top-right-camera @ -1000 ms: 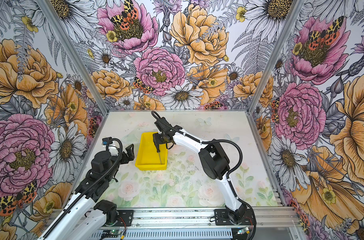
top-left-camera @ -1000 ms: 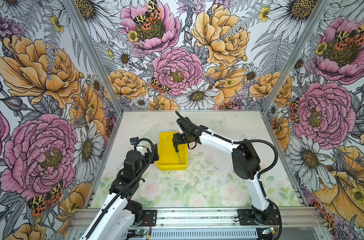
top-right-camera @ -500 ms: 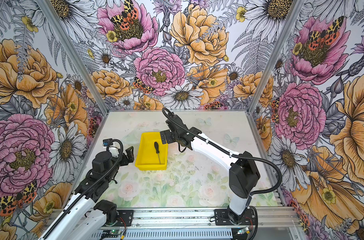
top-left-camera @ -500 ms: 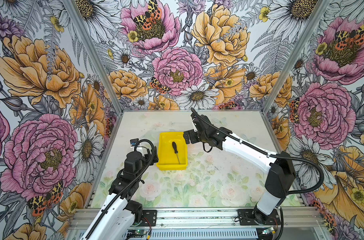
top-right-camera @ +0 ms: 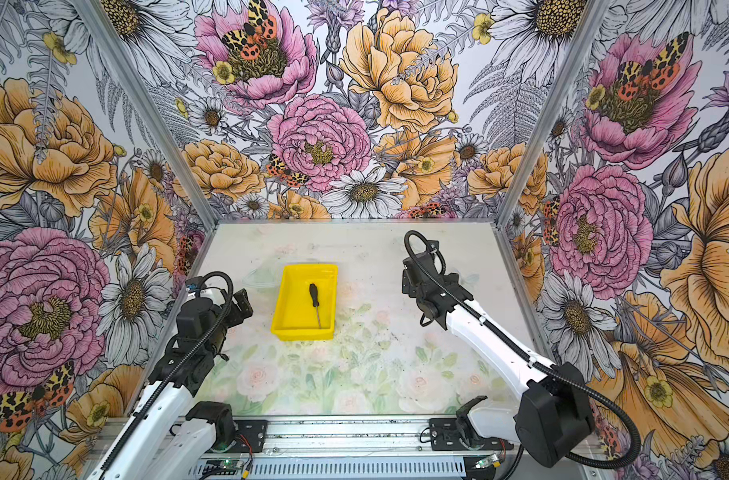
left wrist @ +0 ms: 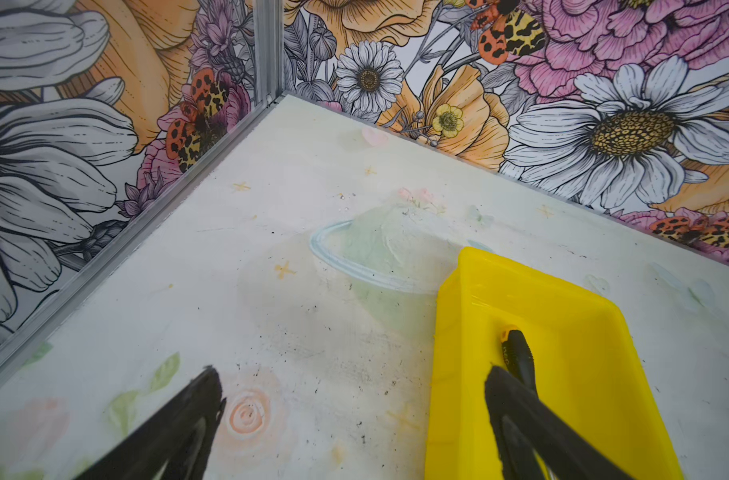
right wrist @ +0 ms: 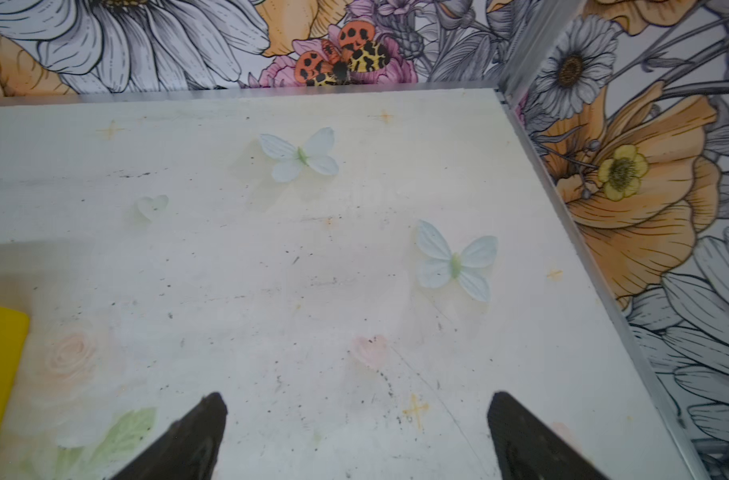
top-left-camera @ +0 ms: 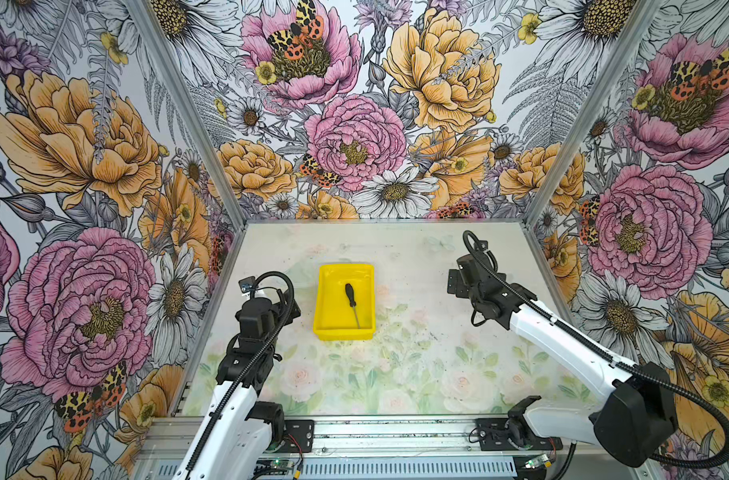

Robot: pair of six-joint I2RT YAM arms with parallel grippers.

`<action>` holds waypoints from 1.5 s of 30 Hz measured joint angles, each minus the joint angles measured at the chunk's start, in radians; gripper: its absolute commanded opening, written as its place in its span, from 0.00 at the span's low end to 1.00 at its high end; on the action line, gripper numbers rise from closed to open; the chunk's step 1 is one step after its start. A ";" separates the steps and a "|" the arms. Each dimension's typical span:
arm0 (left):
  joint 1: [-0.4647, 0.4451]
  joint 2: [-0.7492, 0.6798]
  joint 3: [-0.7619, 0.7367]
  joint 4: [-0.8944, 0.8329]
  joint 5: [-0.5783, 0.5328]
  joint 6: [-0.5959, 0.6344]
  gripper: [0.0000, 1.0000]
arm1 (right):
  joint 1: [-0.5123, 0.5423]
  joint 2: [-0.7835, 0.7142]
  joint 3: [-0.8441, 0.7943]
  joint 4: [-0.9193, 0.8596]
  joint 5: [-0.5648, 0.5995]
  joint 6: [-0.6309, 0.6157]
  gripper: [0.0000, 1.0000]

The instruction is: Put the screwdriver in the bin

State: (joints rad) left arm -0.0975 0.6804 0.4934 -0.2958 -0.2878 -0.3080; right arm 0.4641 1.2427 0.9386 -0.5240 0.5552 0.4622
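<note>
- The screwdriver (top-left-camera: 351,301) lies flat inside the bin (top-left-camera: 323,307), with its handle toward the far end and its shaft tip near the front wall.
- The right gripper (right wrist: 354,409) is spread wide and empty over bare worktop (top-left-camera: 396,365), well apart from the bin.
- The left gripper (left wrist: 352,384) is also spread wide and empty, near the bin's left side.

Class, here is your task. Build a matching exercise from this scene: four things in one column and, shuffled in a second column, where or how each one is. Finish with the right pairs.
Column 1
1. screwdriver
2. bin
3. left gripper
4. right gripper

Column 2
A. open, over bare table, well to the right of the bin
B. lying inside the bin
C. open, close by the bin's left side
D. yellow, standing on the table

Pairs: 1-B, 2-D, 3-C, 4-A
</note>
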 measured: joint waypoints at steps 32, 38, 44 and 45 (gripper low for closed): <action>0.110 0.338 -0.096 0.454 0.071 0.163 0.99 | -0.262 -0.045 -0.458 0.568 -0.168 -0.333 1.00; 0.114 0.409 -0.162 0.626 0.068 0.155 0.99 | -0.270 0.059 -0.462 0.710 -0.186 -0.352 0.99; 0.114 0.472 -0.180 0.726 0.059 0.151 0.99 | -0.283 0.151 -0.428 0.800 -0.188 -0.360 0.99; 0.114 0.475 -0.180 0.739 0.057 0.151 0.99 | -0.286 0.161 -0.421 0.808 -0.188 -0.360 1.00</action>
State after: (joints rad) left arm 0.0162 1.1553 0.3130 0.4427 -0.2310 -0.1566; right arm 0.1783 1.4033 0.5175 0.2836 0.3668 0.1020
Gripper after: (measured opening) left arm 0.986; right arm 0.995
